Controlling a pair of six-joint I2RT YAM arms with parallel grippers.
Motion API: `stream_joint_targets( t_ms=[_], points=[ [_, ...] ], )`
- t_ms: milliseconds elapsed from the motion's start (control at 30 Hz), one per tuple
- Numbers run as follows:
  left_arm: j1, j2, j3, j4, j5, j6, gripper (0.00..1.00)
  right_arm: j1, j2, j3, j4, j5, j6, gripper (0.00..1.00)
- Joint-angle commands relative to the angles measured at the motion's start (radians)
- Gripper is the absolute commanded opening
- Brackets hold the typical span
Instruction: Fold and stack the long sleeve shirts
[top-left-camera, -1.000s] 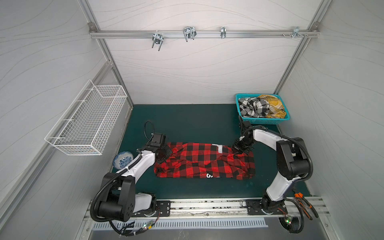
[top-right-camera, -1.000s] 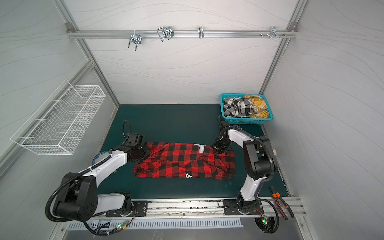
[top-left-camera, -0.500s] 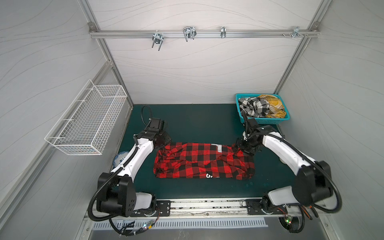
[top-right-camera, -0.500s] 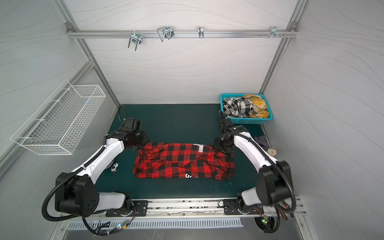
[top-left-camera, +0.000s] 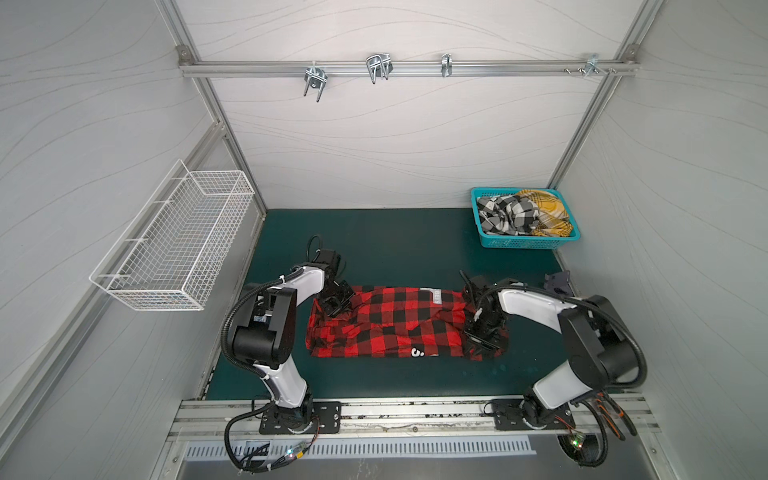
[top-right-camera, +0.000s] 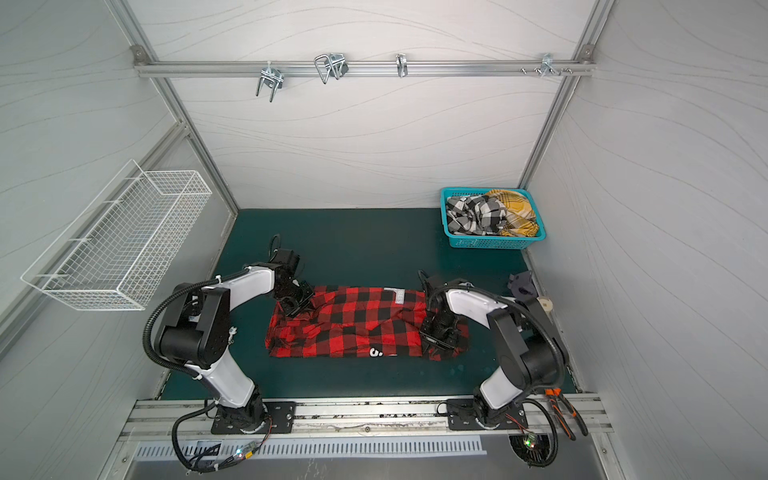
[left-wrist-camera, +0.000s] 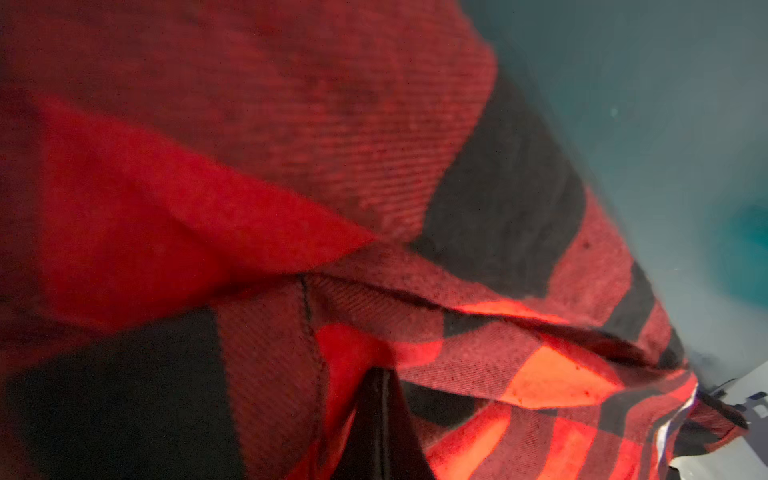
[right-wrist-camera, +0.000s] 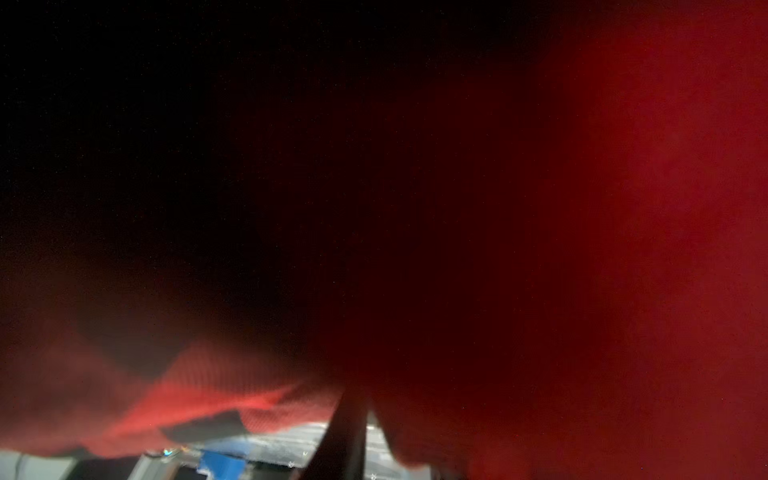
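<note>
My left claw (top-left-camera: 336, 305) is clamped shut on the far-left corner of the red-and-black shirt (top-left-camera: 386, 326), and bunched cloth fills the left wrist view. The shirt lies lengthwise mid-mat (top-left-camera: 395, 245) as a folded strip. My right claw (top-left-camera: 482, 338) sits on the shirt's right end. Red cloth smothers that wrist view, so I cannot tell whether it is open or closed. At the back right, the teal basket (top-left-camera: 523, 242) holds the black-and-white shirt (top-left-camera: 505, 214) and the mustard shirt (top-left-camera: 544, 210).

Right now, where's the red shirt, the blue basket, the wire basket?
red shirt (top-left-camera: 386, 324), in a top view, middle panel.
blue basket (top-left-camera: 523, 242), in a top view, front wall.
wire basket (top-left-camera: 162, 266), in a top view, mesh side.
</note>
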Motion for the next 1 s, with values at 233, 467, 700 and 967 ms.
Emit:
stream_joint_targets(
  t_ms=[233,467,700,967],
  points=[
    [0.050,0.047,-0.087,0.112,0.045,-0.065,0.00,-0.098,0.653,1.107,-0.208,0.172,-0.192,0.30],
    [-0.325,-0.044,0.044,0.113,0.116,-0.122,0.16,-0.058,0.437,1.112,-0.284,0.157,-0.261,0.60],
    [-0.269,-0.097,0.285,-0.107,0.068,-0.007,0.37,0.103,0.074,0.549,-0.069,0.040,-0.185,0.53],
    [-0.301,0.049,0.373,-0.071,0.096,-0.030,0.14,0.147,0.145,0.464,0.074,-0.094,-0.171,0.31]
  ],
)
